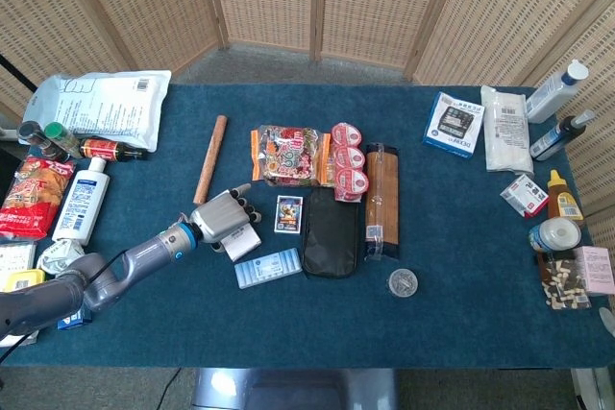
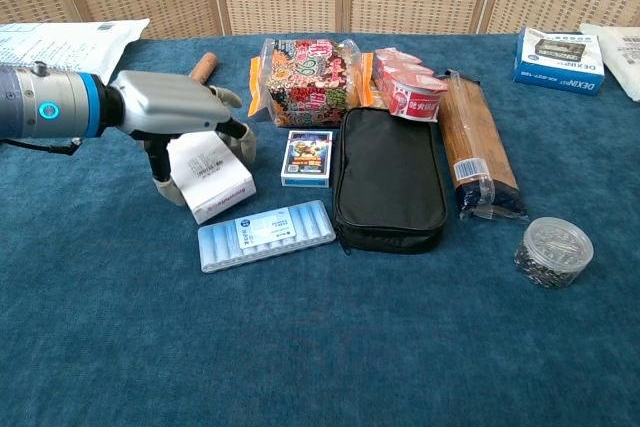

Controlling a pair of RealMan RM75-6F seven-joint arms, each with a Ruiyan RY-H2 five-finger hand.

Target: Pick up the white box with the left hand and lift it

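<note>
**Left hand closed over the white box on the blue tabletop**

The white box [image 2: 212, 175] sits on the blue tabletop [image 2: 320, 347], left of centre, and is tilted, its far end raised under the hand while its near corner appears to rest on the cloth. The left hand [image 2: 170, 119] lies over the top of it, with the fingers [image 2: 236, 133] curled down over its far and right edges and the thumb down its left side, so the box is gripped from above. From the head view the same hand [image 1: 219, 217] covers most of the box [image 1: 245, 240], of which only the near end shows.

Just in front of the box lies a pale blue flat pack [image 2: 265, 235], close to touching its near corner. To the right stands a small card box [image 2: 308, 157], and beyond that a black zip pouch [image 2: 388, 180]. A wooden roller [image 2: 203, 66] lies behind the hand, and a colourful snack bag [image 2: 300, 68] is behind the card box. Further right are red-lidded cups [image 2: 410, 83], a long brown packet [image 2: 480, 144] and a small clear round jar [image 2: 553, 251].

The right hand appears in neither view.
</note>
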